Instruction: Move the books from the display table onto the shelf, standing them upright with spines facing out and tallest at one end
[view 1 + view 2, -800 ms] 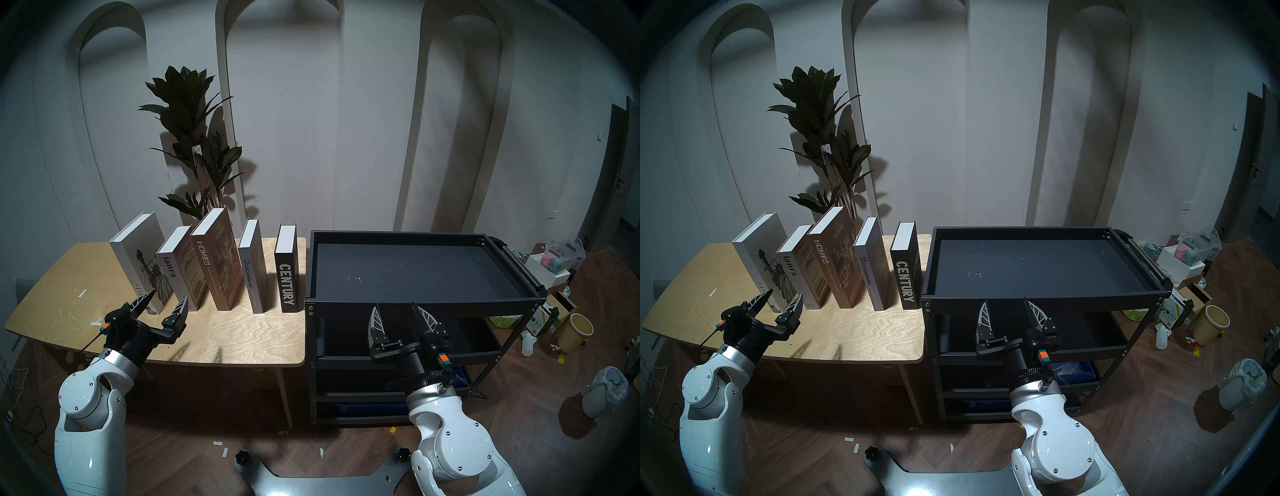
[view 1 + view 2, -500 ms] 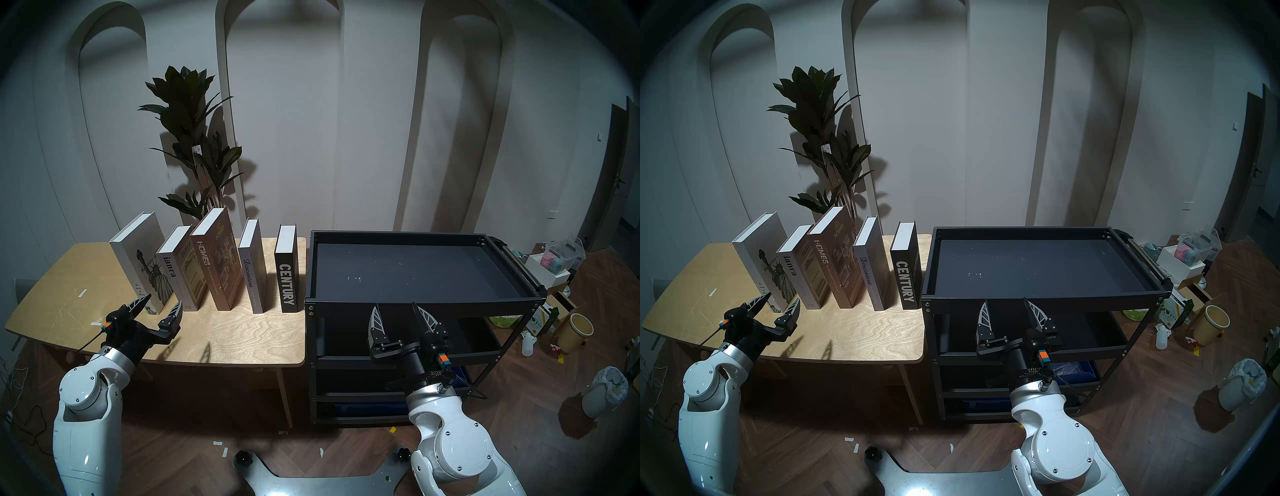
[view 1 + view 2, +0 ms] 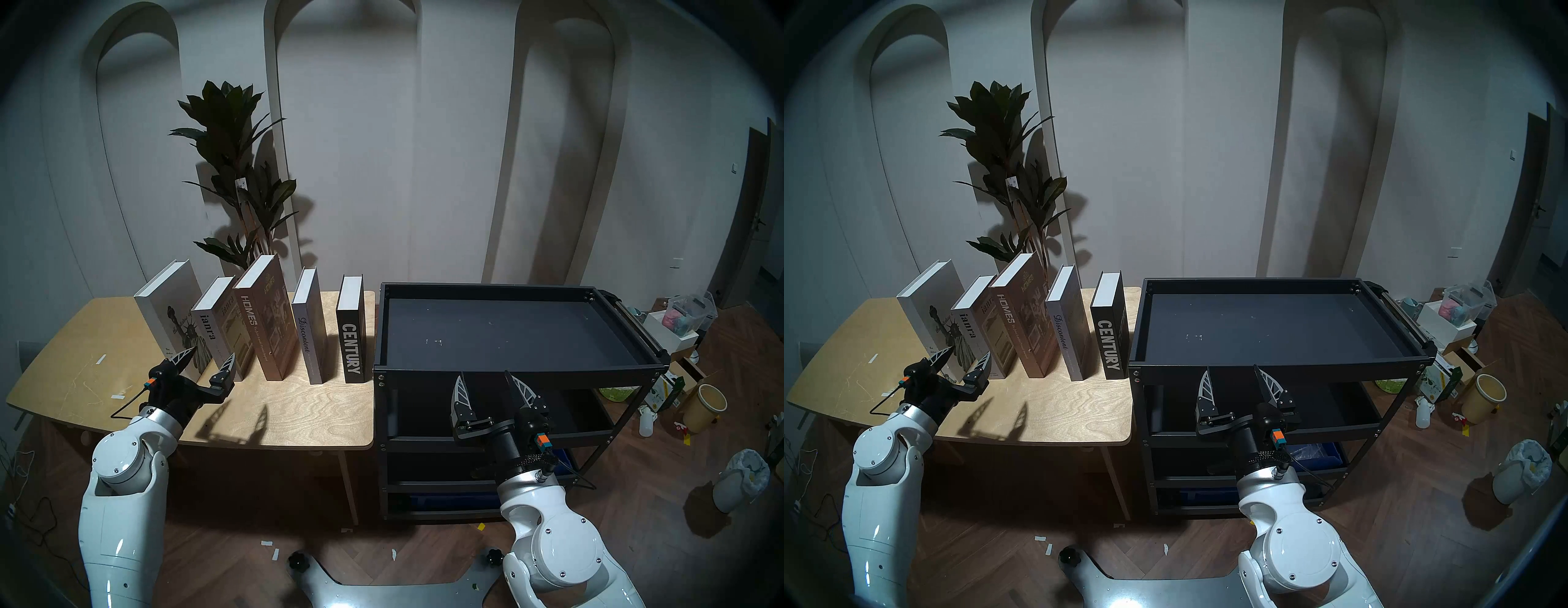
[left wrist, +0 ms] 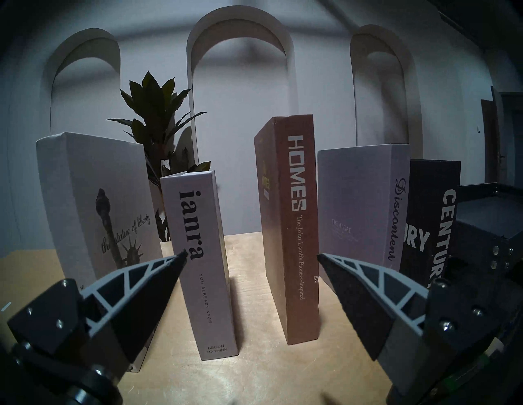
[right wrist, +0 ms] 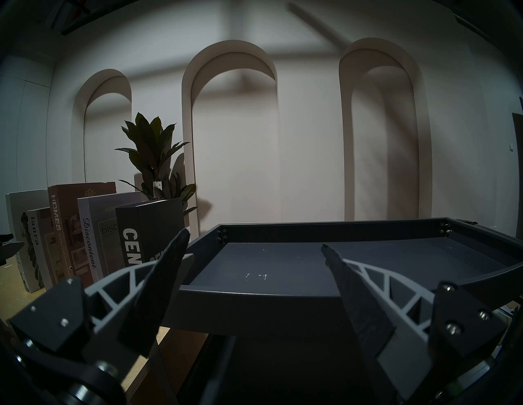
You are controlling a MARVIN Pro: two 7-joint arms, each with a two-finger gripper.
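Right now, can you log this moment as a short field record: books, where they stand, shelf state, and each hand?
books: five, all upright, spines toward the robot
order from robot's left: Statue of Liberty book, ianra book, HOMES book, Discontent book, CENTURY book
location: all on the display table
shelf: top tray holds no books
left hand: open, level, aimed between the ianra and HOMES spines, holding nothing
right hand: open, in front of the shelf's near rim, holding nothing

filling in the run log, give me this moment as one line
books: five upright on plywood table | black cart top tray: no books | left end effector: open, at ianra book | right end effector: open, before cart
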